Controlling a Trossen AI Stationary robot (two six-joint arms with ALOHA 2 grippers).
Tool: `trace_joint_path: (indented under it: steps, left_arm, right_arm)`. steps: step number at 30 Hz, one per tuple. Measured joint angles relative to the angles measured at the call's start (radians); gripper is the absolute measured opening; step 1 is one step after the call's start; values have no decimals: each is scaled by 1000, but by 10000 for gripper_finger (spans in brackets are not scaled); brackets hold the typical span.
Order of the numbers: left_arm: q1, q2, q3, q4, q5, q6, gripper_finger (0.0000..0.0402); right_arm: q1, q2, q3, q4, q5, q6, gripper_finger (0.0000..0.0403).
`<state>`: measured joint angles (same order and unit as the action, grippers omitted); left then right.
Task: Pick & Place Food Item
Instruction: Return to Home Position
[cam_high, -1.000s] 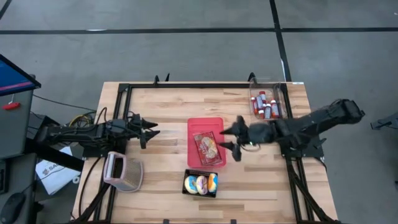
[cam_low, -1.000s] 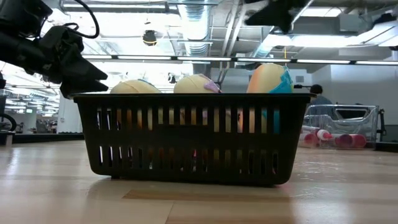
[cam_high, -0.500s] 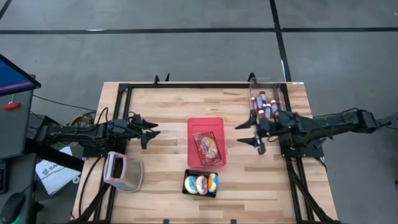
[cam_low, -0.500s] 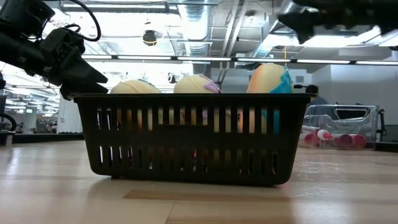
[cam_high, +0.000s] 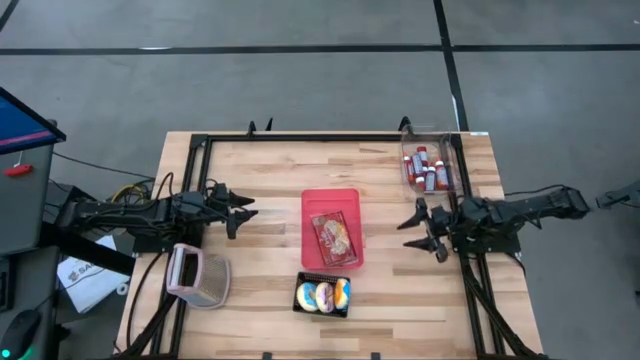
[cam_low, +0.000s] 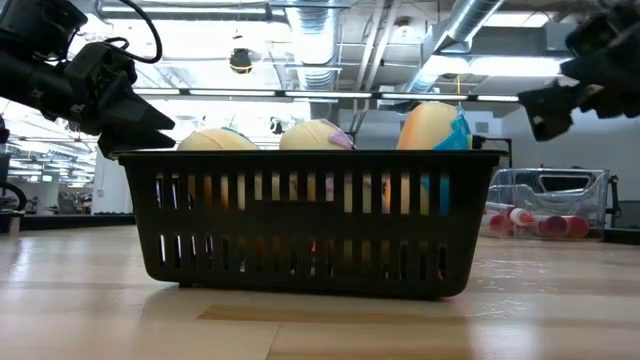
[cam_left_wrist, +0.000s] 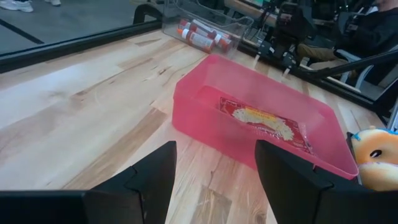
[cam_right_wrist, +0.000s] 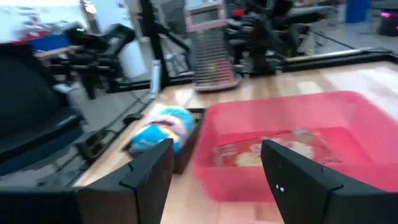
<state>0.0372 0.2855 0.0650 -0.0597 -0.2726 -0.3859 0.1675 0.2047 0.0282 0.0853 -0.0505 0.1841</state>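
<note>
A flat packaged food item (cam_high: 333, 236) lies on the floor of a pink bin (cam_high: 308, 228) at the table's middle; the left wrist view shows the packet (cam_left_wrist: 264, 121) too. In front of the bin stands a black slatted basket (cam_high: 322, 310) holding three round pastel items (cam_low: 318, 135). My left gripper (cam_high: 243, 214) hovers open left of the bin, pointing at it. My right gripper (cam_high: 413, 233) hovers open right of the bin, near the table's right rail, with nothing between its fingers (cam_right_wrist: 149, 177).
A clear box of red-capped tubes (cam_high: 427, 166) stands at the far right. A pink-and-grey slatted basket (cam_high: 198, 276) lies at the near left. Black frame rails (cam_high: 300, 137) run along the table's far, left and right sides. Bare wood lies between the bin and each gripper.
My right gripper has drawn back from beside the pink bin toward the table's right edge and sunk lower, tipping up toward level, still open and holding nothing. The packet has stayed in the bin.
</note>
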Motion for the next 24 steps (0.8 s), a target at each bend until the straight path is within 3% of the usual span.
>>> trace_joint_path:
  steps: [5, 8, 13, 24]
  left_arm:
    - [0, 0, 0, 6, 0, 0, 215]
    - [0, 0, 0, 14, 0, 0, 214]
    - [0, 0, 0, 17, 0, 0, 216]
    - [0, 0, 0, 17, 0, 0, 216]
  right_arm:
    - [37, -100, -20, -70, 36, 0, 235]
    - [-4, -116, -20, -72, 54, -27, 235]
    - [-94, -135, -20, -72, 55, -44, 235]
    - [-62, -119, -20, -73, 51, 27, 235]
